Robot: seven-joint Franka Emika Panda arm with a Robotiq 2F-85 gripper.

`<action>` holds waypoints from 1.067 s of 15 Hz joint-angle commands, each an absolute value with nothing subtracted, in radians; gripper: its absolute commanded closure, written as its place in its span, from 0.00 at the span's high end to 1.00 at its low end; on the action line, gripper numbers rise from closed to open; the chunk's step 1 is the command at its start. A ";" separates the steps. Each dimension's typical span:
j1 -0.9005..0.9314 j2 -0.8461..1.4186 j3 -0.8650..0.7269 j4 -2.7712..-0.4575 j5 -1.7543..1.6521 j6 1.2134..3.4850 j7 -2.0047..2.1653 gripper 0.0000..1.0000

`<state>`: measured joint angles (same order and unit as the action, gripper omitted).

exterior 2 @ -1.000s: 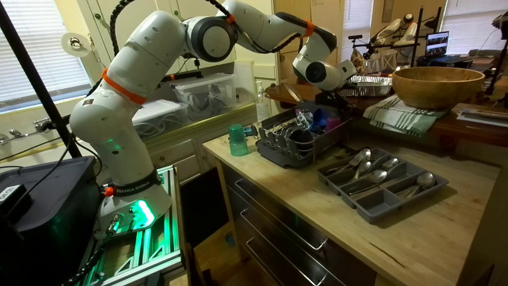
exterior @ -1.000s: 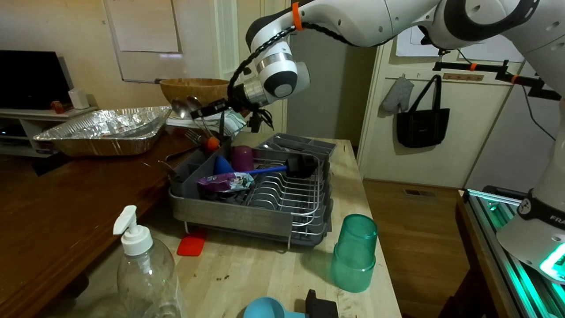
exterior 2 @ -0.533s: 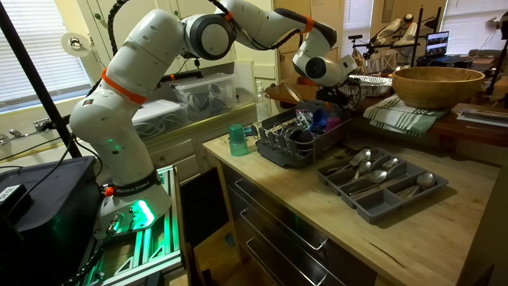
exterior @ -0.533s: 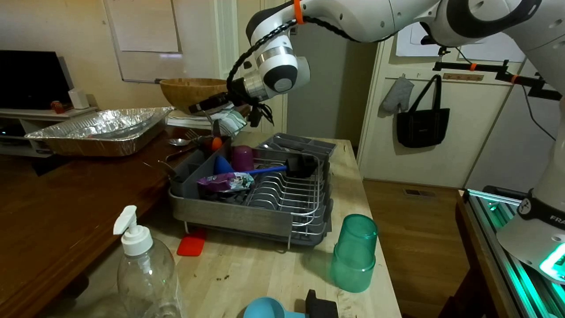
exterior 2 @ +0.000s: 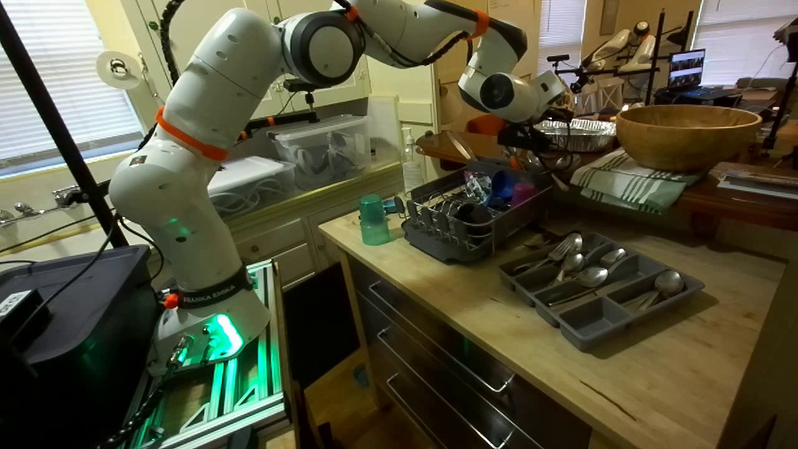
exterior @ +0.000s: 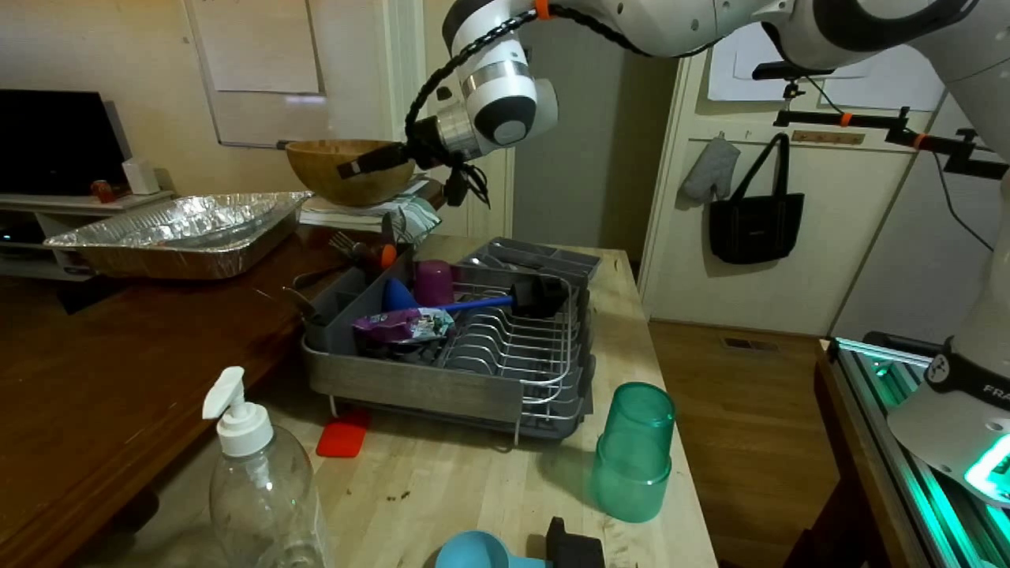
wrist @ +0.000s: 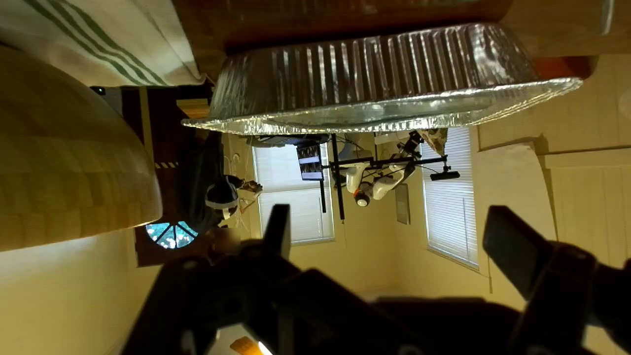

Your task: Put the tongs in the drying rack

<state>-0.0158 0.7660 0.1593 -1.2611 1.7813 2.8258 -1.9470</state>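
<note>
In both exterior views the drying rack (exterior: pixel 418 386) stands on the wooden counter. It holds a purple cup (exterior: pixel 433 282), a purple packet (exterior: pixel 402 325) and a black-ended blue utensil (exterior: pixel 483 303). Utensils, among them a fork (exterior: pixel 344 243), stick up from its side caddy (exterior: pixel 338 312). In an exterior view rounded metal heads (exterior 2: pixel 533 161) show behind the rack. Which of these utensils are the tongs I cannot tell. My gripper (wrist: pixel 388 217) is open, its fingertips wide apart with nothing between them. It hovers above the caddy, in front of the wooden bowl in an exterior view.
A foil pan (exterior: pixel 197 256) and the wooden bowl (exterior 2: pixel 686 134) sit on the dark table behind, near a striped towel (exterior 2: pixel 629 184). Green cups (exterior: pixel 631 454), a pump bottle (exterior: pixel 264 489) and a cutlery tray (exterior 2: pixel 598 293) stand around the rack.
A thin metal utensil with spoon-like ends hung at my fingertips one second ago; it has come away downward. My gripper has risen a little. The foil pan has shifted slightly left.
</note>
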 commanded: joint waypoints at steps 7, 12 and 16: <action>-0.018 0.720 0.083 -1.374 1.332 2.522 -1.654 1.00; -0.041 0.739 0.095 -1.325 1.285 2.452 -1.650 1.00; -0.031 0.759 0.057 -1.304 1.198 2.426 -1.551 1.00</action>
